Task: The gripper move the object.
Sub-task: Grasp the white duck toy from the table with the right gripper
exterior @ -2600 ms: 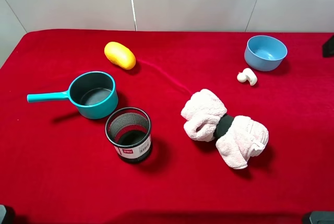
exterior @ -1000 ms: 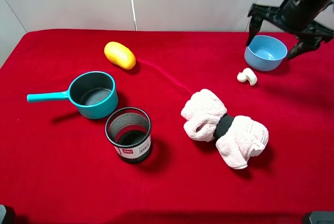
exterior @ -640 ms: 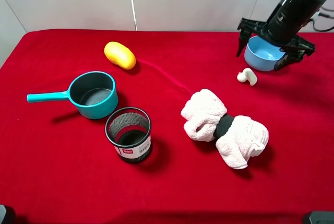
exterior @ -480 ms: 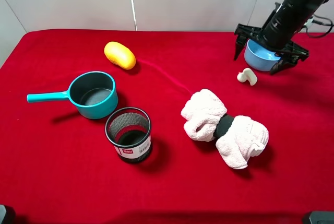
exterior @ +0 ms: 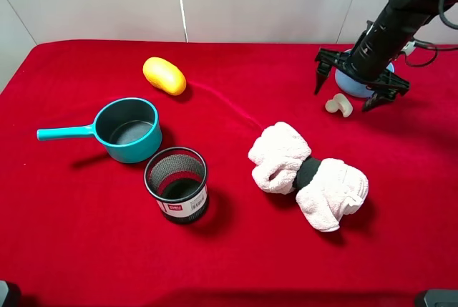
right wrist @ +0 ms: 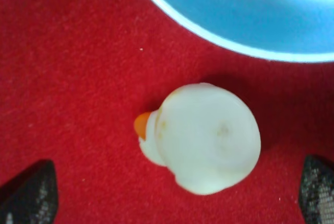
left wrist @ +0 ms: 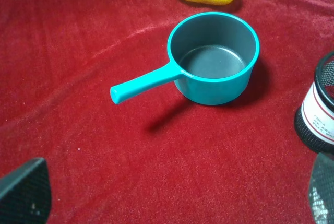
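The off-white toy duck (exterior: 339,104) lies on the red cloth just in front of the blue bowl (exterior: 345,82). My right gripper (exterior: 345,96) hangs over the toy, open, with its black fingers spread to either side of it. In the right wrist view the duck (right wrist: 206,138) lies between the two fingertips (right wrist: 26,192), untouched, with the bowl's rim (right wrist: 219,36) just beyond it. My left gripper (left wrist: 172,192) is open and empty, looking down at the teal saucepan (left wrist: 214,57).
A rolled fluffy white towel (exterior: 308,174) lies in front of the duck. A black mesh cup (exterior: 177,184), the teal saucepan (exterior: 127,129) with its handle pointing left, and a yellow-orange oval (exterior: 164,75) are on the left half of the red table (exterior: 71,235).
My right arm has come in from the upper right, passed over the blue bowl and lowered its open gripper around the duck. Nothing on the table has moved.
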Controlling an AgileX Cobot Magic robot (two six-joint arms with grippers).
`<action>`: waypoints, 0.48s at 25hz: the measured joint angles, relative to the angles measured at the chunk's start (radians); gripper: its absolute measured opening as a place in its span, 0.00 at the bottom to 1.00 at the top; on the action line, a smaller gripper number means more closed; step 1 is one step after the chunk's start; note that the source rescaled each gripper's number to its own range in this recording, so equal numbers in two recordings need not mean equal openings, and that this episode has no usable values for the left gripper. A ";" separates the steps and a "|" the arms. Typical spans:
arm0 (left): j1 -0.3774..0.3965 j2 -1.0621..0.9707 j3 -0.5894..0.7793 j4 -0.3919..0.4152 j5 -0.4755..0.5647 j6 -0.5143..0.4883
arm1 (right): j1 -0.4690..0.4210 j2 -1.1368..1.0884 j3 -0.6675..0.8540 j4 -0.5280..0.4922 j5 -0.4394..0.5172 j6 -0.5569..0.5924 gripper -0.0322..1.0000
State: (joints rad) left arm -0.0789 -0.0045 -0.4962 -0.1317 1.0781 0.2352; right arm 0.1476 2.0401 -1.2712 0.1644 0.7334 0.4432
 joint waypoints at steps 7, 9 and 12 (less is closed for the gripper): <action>0.000 0.000 0.000 0.000 0.000 0.000 | 0.000 0.032 0.000 -0.012 -0.036 0.000 1.00; 0.000 0.000 0.000 0.000 0.000 0.000 | 0.000 0.043 0.000 -0.017 -0.040 0.000 1.00; 0.000 0.000 0.000 0.000 0.000 0.000 | 0.000 0.059 0.000 -0.017 -0.040 0.000 1.00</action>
State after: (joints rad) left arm -0.0789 -0.0045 -0.4962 -0.1317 1.0781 0.2352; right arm 0.1476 2.0994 -1.2712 0.1471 0.6930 0.4432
